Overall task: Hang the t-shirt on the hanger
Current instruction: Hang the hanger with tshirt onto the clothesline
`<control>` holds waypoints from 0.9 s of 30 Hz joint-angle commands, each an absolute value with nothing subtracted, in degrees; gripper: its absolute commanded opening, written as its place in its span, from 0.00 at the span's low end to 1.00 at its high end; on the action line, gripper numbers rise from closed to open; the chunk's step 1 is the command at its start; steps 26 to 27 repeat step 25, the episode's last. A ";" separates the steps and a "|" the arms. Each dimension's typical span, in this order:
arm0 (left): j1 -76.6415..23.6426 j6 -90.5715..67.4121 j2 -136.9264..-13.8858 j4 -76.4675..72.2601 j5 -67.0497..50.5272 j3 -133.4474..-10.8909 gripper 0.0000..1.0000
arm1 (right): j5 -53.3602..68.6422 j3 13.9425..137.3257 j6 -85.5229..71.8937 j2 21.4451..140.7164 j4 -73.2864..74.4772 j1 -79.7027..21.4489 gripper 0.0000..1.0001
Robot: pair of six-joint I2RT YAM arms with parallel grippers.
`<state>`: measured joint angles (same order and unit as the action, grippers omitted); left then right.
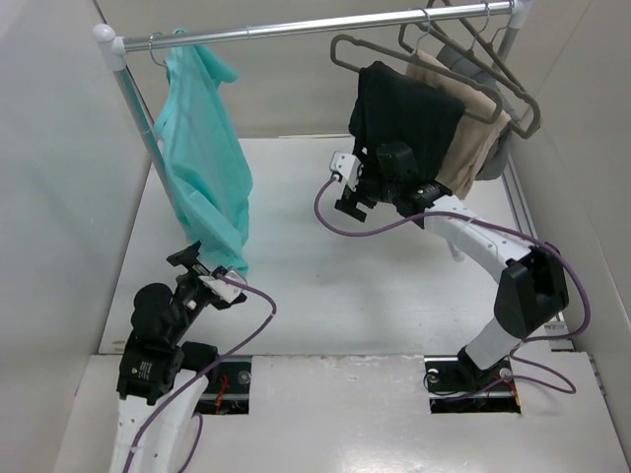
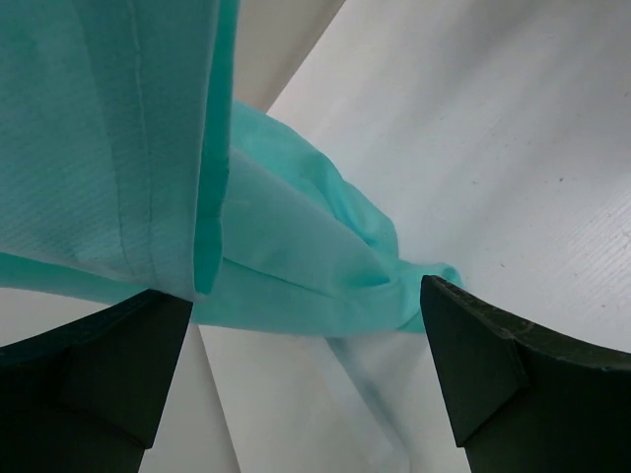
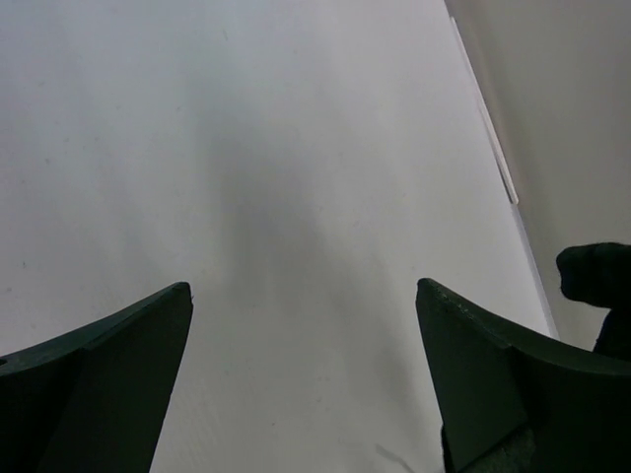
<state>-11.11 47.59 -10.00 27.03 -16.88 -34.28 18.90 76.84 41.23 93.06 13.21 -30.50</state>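
Observation:
The teal t-shirt (image 1: 202, 163) hangs bunched from the left end of the rail, down to about my left gripper's height. A thin silver hook (image 1: 155, 46) shows at its top; the hanger's body is hidden under the cloth. My left gripper (image 1: 204, 266) is open just below the shirt's lower edge. In the left wrist view the shirt's hem (image 2: 168, 148) hangs just beyond the left gripper's (image 2: 306, 325) open, empty fingers. My right gripper (image 1: 352, 192) is open and empty beside the black garment, and in the right wrist view (image 3: 306, 325) it faces bare table.
The metal rail (image 1: 296, 26) runs across the top on a white post (image 1: 138, 118). A black garment (image 1: 404, 113), a tan one (image 1: 473, 133) and a grey one hang on hangers at the right. White walls stand on both sides.

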 commanded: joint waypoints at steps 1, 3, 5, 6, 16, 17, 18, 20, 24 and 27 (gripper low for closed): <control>-10.90 48.96 -9.67 25.93 -18.46 -33.75 0.99 | 16.79 75.50 42.80 90.26 16.00 -30.50 1.00; -10.90 48.96 -10.28 25.93 -18.46 -31.82 0.99 | 16.79 75.50 42.80 90.26 16.00 -30.50 1.00; -10.90 48.34 -11.42 25.93 -17.75 -30.95 0.99 | 16.79 74.89 42.80 90.26 16.00 -30.50 1.00; -10.90 47.64 -11.43 25.93 -16.80 -30.07 0.99 | 16.79 74.27 42.80 90.26 16.00 -30.50 1.00; -10.90 43.25 -17.83 26.46 -11.87 -26.81 0.99 | 14.85 72.77 43.41 90.53 18.19 -28.13 1.00; -10.90 43.24 -17.84 26.46 -11.87 -26.81 0.99 | 14.33 72.77 43.42 90.53 18.19 -28.13 1.00; -10.90 43.24 -17.84 26.46 -11.87 -26.28 0.99 | 14.33 72.77 43.42 90.53 18.19 -28.13 1.00; -10.90 42.71 -18.37 26.46 -11.87 -26.28 0.99 | 14.33 72.77 43.42 90.53 18.19 -28.13 1.00; -10.90 42.71 -17.75 26.46 -11.87 -25.75 0.99 | 14.33 71.46 43.42 89.91 16.18 -27.60 1.00; -10.90 42.71 -17.14 26.46 -11.87 -25.14 0.99 | 14.33 71.46 43.42 89.91 16.17 -27.60 1.00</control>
